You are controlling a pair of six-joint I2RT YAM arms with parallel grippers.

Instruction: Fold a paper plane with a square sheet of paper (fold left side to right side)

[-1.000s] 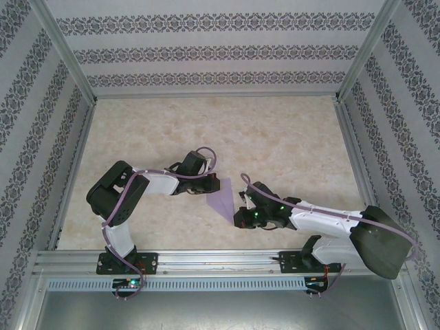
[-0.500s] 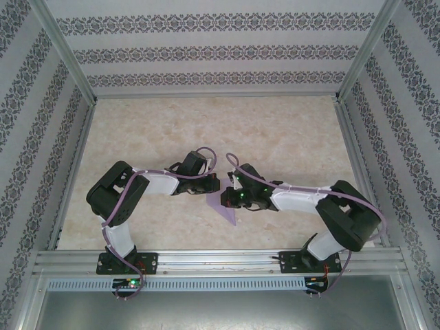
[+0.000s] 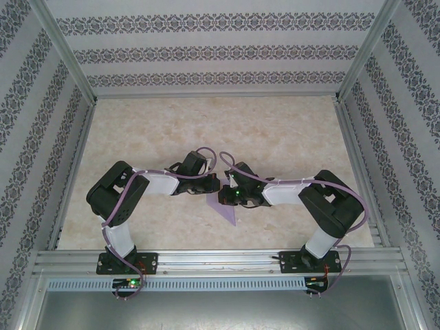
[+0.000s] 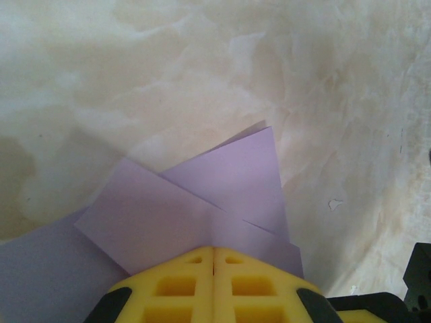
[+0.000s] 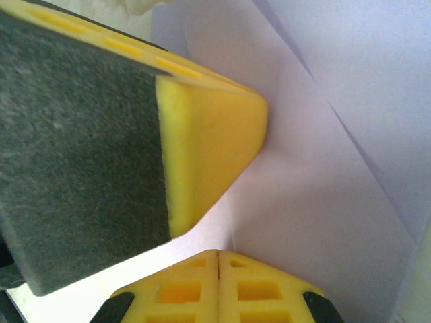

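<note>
Lavender paper [image 3: 228,213], partly folded, lay at the centre of the top view. The left gripper [image 4: 213,259] and right gripper [image 5: 217,259], both fully closed and grasping nothing, pressed their tips onto it, likely pinning it to sharpen creases.

Lavender-purple sheet of paper [image 3: 229,213], matte, plain, partly folded into overlapping angled flaps [image 4: 222,168] with sharp creases, lying on the marbled tabletop [image 3: 275,130], narrow point toward the near edge

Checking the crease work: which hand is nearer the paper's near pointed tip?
Right. The right hand sits on the paper just behind its tip; the left hand is farther back.
</note>
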